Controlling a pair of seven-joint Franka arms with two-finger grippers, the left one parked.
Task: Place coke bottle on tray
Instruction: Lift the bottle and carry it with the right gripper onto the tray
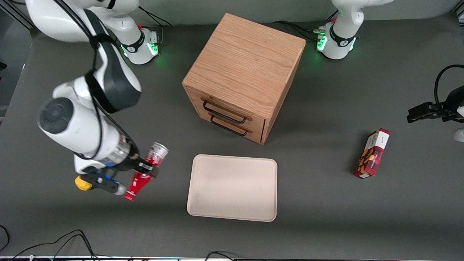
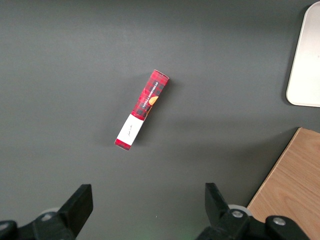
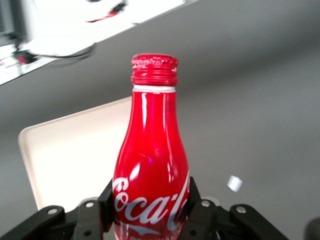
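My right gripper (image 1: 146, 167) is shut on the coke bottle (image 1: 145, 174), a small red bottle with white script, and holds it tilted above the table with the red neck pointing down toward the front camera and the silvery base up. In the right wrist view the bottle (image 3: 152, 165) sits between the gripper (image 3: 150, 210) fingers, both pads pressed on its body. The cream-beige tray (image 1: 232, 187) lies flat on the table beside the gripper, toward the parked arm's end, and is bare. It also shows in the right wrist view (image 3: 70, 160).
A wooden two-drawer cabinet (image 1: 244, 74) stands farther from the front camera than the tray. A red snack box (image 1: 372, 153) lies toward the parked arm's end of the table, also in the left wrist view (image 2: 142, 108). Cables run along the table's front edge.
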